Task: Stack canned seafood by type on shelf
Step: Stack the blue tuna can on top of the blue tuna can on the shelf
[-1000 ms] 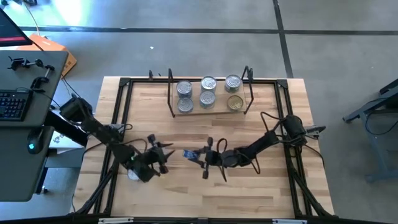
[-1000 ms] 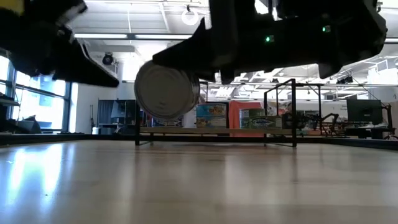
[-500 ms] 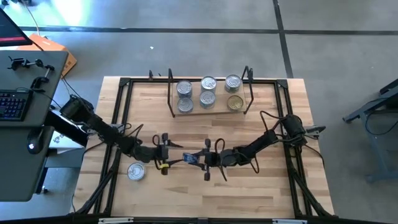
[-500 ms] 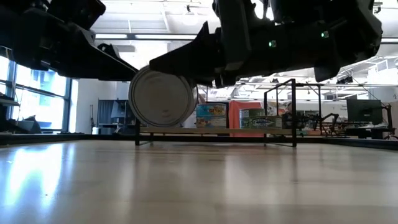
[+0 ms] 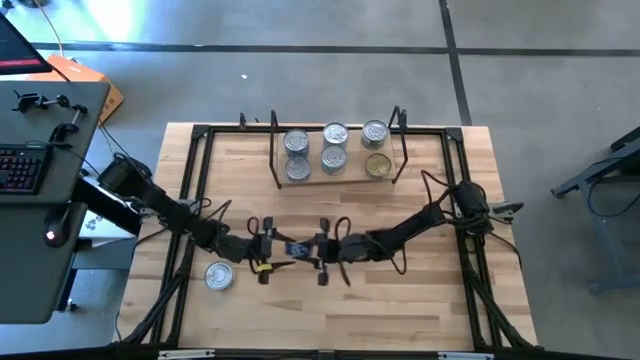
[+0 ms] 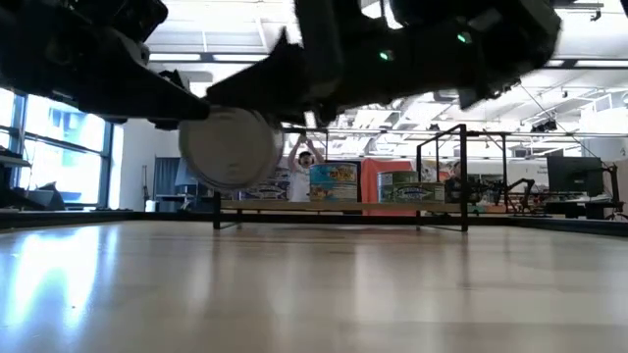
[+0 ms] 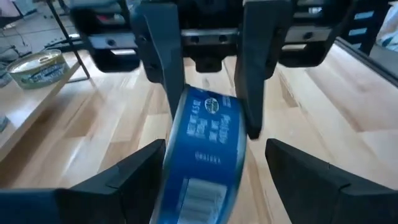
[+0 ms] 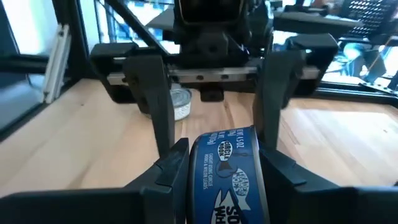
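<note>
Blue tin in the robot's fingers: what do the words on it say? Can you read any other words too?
Blue tin: white words and an oval logo, partly readable: "Trader Joe's" and "4.5 OZ".
The same tin, left wrist view: what looks like a barcode, with no digits readable.
Tins on the shelf, low view: colourful labels, too small to read.
So only a little here can be quoted for sure.

shelf (image 5: pixel 335 178): back centre, tins on it | loose tin (image 5: pixel 219 274): front left
</note>
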